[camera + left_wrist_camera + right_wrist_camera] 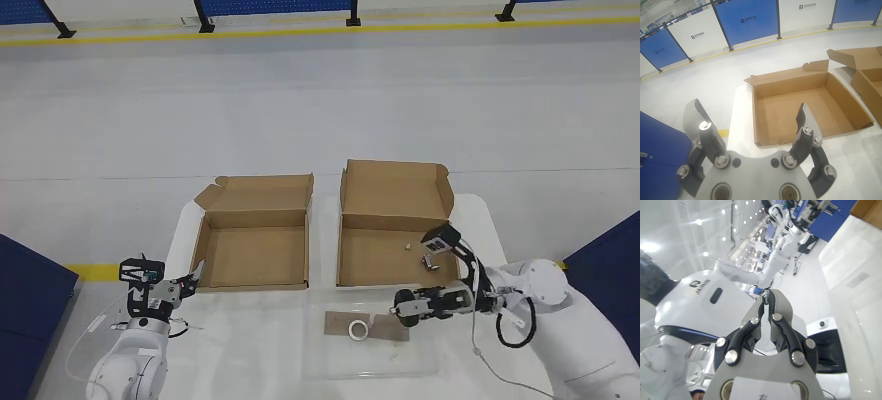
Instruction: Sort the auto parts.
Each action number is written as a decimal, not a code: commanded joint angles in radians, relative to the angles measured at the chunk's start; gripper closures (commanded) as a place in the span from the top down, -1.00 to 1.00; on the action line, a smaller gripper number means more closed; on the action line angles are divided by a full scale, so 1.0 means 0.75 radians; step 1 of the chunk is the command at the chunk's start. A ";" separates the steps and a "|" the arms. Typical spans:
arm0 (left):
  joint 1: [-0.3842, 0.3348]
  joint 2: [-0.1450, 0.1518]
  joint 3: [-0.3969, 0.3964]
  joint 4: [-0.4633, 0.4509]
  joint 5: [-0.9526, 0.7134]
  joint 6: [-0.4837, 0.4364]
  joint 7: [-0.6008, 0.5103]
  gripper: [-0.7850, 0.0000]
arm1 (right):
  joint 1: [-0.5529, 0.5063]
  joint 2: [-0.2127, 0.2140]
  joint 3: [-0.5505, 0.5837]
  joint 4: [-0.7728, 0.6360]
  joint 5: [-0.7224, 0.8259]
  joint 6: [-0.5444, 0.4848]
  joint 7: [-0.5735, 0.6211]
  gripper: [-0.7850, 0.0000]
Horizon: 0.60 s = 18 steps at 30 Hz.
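Left cardboard box [255, 257], right cardboard box [378, 255] holding small parts [407, 244], white ring [357, 329] in clear tray [332, 364]

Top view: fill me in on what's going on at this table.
The right gripper is shut on a small metal part over the clear tray, near the right box, which holds two small pieces. A white ring lies in the tray. The left gripper hangs open beside the empty left box.
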 commanded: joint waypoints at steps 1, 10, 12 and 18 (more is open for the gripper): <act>0.000 0.000 0.000 0.000 0.000 0.000 0.000 1.00 | -0.002 -0.010 0.032 -0.013 0.113 0.051 0.051 -1.00; 0.000 0.000 0.000 0.000 0.000 0.000 0.000 1.00 | 0.003 -0.054 0.073 -0.053 0.256 0.113 0.113 -1.00; 0.000 0.000 0.000 0.000 0.000 0.000 0.000 1.00 | 0.003 -0.054 0.073 -0.053 0.256 0.113 0.113 -1.00; 0.000 0.000 0.000 0.000 0.000 0.000 0.000 1.00 | -0.001 -0.066 0.050 -0.112 0.301 0.152 0.057 -1.00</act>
